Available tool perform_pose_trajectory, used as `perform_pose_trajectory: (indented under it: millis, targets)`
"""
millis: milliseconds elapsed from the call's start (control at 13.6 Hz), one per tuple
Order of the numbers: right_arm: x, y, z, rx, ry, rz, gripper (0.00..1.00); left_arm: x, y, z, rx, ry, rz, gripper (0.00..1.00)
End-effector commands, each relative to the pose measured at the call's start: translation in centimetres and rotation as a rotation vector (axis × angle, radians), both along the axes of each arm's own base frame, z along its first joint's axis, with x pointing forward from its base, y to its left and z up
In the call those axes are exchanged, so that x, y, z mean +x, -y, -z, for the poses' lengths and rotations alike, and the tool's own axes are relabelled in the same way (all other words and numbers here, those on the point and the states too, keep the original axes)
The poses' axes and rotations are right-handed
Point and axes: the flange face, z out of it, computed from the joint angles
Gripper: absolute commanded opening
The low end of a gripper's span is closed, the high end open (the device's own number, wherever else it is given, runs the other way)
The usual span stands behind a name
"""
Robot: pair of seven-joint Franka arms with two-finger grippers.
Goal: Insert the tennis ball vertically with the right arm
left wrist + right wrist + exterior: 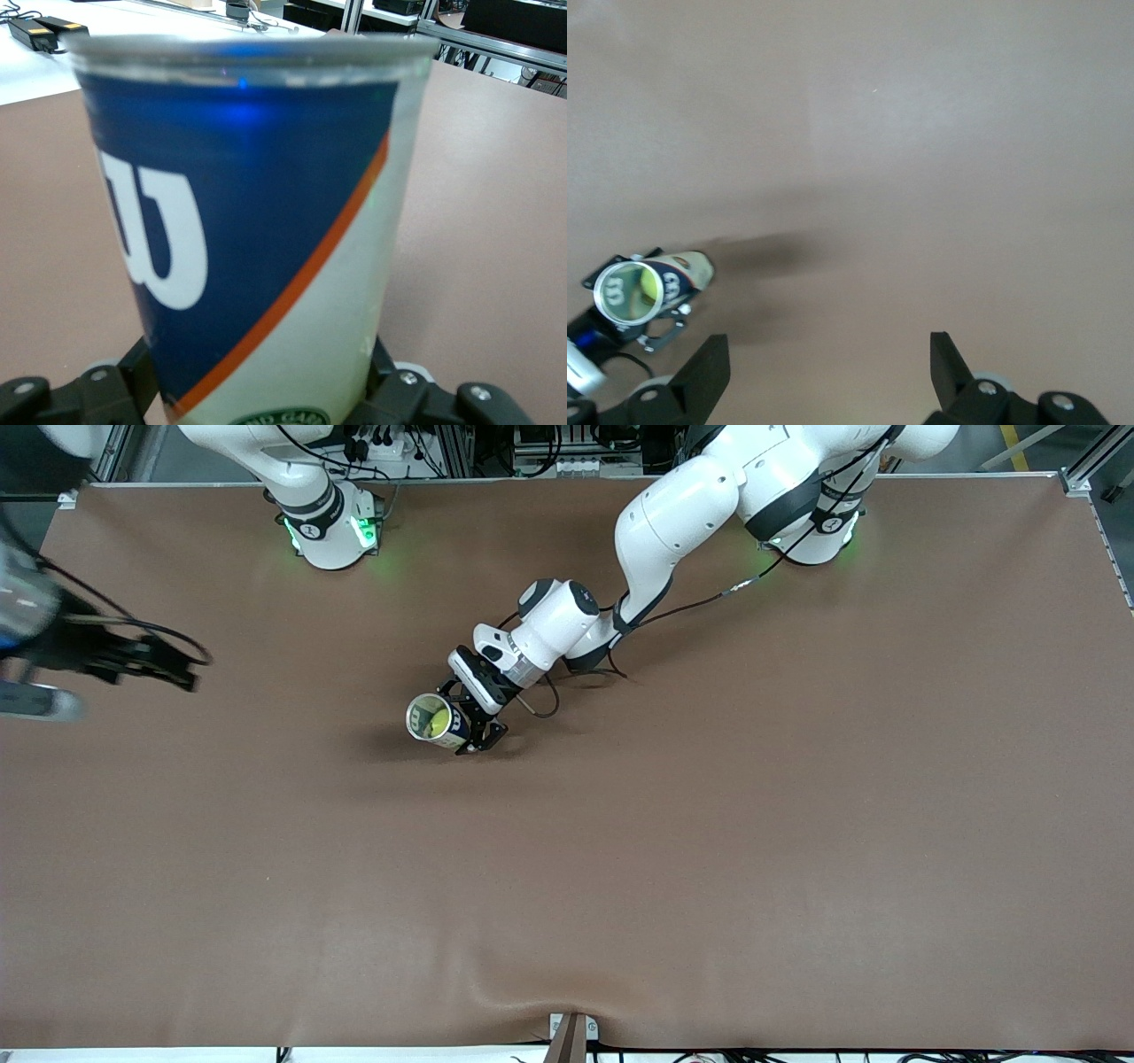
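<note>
A blue and white tennis ball can (440, 724) is held tilted above the table with its open mouth up. The yellow-green tennis ball (433, 724) lies inside it. In the right wrist view the can (666, 278) and the ball (648, 285) show from above. My left gripper (463, 718) is shut on the can (257, 221), one finger on each side of its lower part (266, 390). My right gripper (182, 673) hangs high over the right arm's end of the table, open and empty (828, 372).
The brown table mat (709, 824) stretches bare below the can. A cable (691, 607) trails from the left arm's wrist onto the mat. A small bracket (571, 1036) sits at the table edge nearest the front camera.
</note>
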Motion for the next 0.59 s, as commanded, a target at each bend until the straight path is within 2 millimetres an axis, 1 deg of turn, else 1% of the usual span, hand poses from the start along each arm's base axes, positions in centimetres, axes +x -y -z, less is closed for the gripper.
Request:
perform_pose_trajectory:
  millis: [0,74,147,295,516]
  targets:
    - [-0.4,2.4,-2.2,-0.005,0.022,-0.053,1.0,0.0,0.0,-1.0,-0.012,-0.01,-0.011,0.91]
    - [-1.4,2.9,-3.1,-0.002,0.034,-0.051,1.0,-0.1,0.0,-0.8,-0.01,-0.012,-0.01,0.91]
    - [-1.8,3.1,-3.4,-0.001,0.037,-0.039,1.0,-0.3,0.0,-0.6,-0.006,-0.015,-0.008,0.91]
    - [-2.9,4.9,-5.1,0.007,0.065,-0.012,1.0,-0.2,-0.2,-0.2,0.001,-0.017,-0.008,0.92]
    - [-3.5,6.8,-5.8,0.016,0.071,0.012,1.0,-0.5,-0.5,0.7,0.019,-0.027,-0.002,0.92]
